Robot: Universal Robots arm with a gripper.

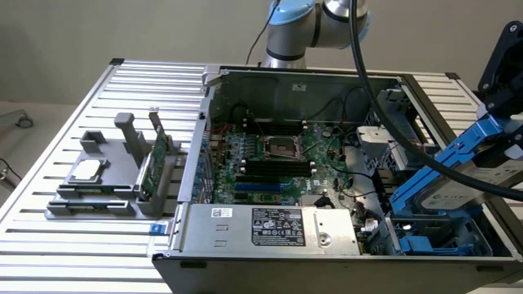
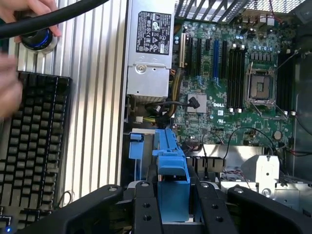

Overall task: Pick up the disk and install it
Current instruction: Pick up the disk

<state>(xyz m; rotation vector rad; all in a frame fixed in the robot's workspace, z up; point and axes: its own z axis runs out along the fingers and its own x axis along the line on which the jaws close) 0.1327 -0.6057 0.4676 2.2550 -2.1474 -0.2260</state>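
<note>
The disk, a silver-grey drive in a bright blue carrier frame, hangs tilted over the front right corner of the open computer case. My gripper comes in from the exterior view's right and is shut on the disk's upper end. In the wrist view the blue carrier sits between my two black fingers, with my gripper closed on it. The disk's lower end points down into the blue drive bay, which also shows just past the carrier.
The motherboard and power supply fill the case. A black cable hangs across it. A grey fixture at the exterior view's left holds a silver chip and a green card. A person's hand rests near a keyboard.
</note>
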